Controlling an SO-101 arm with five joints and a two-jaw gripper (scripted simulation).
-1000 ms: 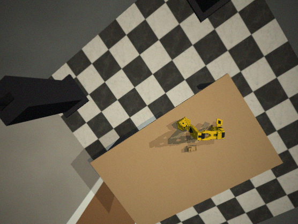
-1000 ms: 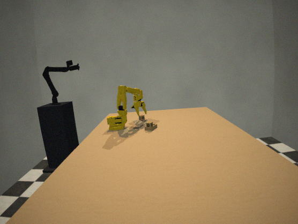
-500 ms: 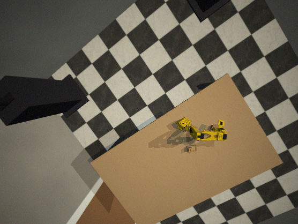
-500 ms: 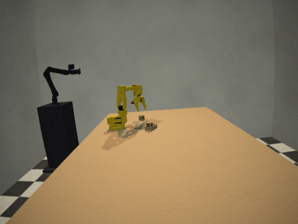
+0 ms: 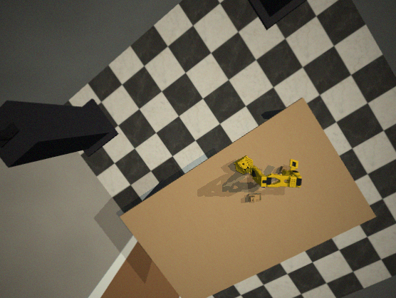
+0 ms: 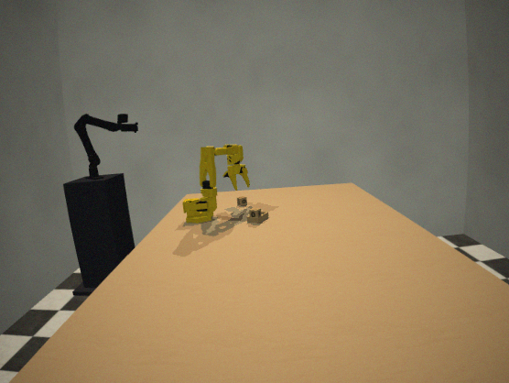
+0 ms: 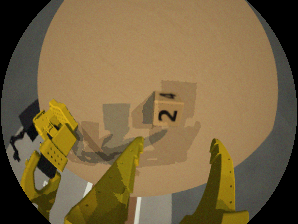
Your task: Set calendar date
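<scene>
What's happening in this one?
The small yellow arm's gripper hangs open and empty above the tan table. One small wooden number cube sits loose on the table, apart from the shallow wooden tray, which holds the other cube. The date is not yet set.

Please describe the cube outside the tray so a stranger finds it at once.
Find the yellow arm on the tan table. Right of its base in the exterior view, a cube stands alone on the table; the other cube sits in the tray.
</scene>
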